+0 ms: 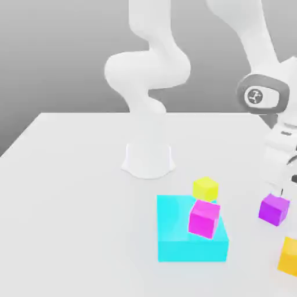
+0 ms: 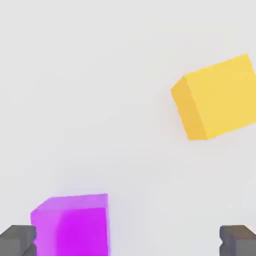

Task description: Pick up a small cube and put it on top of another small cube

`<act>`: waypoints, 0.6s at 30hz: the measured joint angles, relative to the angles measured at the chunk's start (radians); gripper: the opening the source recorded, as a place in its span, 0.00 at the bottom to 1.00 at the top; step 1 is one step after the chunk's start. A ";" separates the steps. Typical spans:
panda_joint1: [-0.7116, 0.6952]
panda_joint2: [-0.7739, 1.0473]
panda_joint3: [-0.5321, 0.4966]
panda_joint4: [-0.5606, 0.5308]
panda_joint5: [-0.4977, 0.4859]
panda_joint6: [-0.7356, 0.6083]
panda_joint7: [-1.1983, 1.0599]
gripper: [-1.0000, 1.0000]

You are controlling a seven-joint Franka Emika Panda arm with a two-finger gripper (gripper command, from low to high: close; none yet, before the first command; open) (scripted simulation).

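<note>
Violet-purple small cube (image 2: pixel 72 225) is seen just inside one dark finger (image 2: pixel 17 241) of the spread fingers (image 2: pixel 128 242), off-centre and ungripped, resting on the counter (image 1: pixel 69 191) near the orange cube (image 2: pixel 217 97). If closed so, it could be nudged aside and skewed.

Bright, even, diffuse light floods the white table (image 1: pixel 69 191); shadows beneath the cyan block (image 1: pixel 180 235) stay faint, no glare, and everything renders slightly soft-edged.
</note>
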 joint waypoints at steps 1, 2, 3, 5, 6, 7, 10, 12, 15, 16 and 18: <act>0.018 0.029 -0.020 0.003 -0.032 0.019 0.025 0.50; 0.036 0.058 -0.043 0.009 -0.067 0.037 0.052 0.50; 0.059 0.086 -0.073 0.015 -0.103 0.056 0.079 0.50; 0.116 0.141 -0.143 0.029 -0.169 0.095 0.129 0.50; 0.145 0.168 -0.179 0.036 -0.202 0.114 0.154 0.50; 0.175 0.194 -0.216 0.042 -0.232 0.134 0.177 0.00; 0.175 0.194 -0.216 0.042 -0.233 0.135 0.178 0.00; 0.175 0.194 -0.215 0.042 -0.234 0.135 0.179 0.00; 0.165 0.184 -0.202 0.039 -0.220 0.127 0.168 0.00; 0.148 0.161 -0.178 0.033 -0.187 0.112 0.144 0.00; 0.098 0.110 -0.114 0.020 -0.123 0.077 0.095 0.00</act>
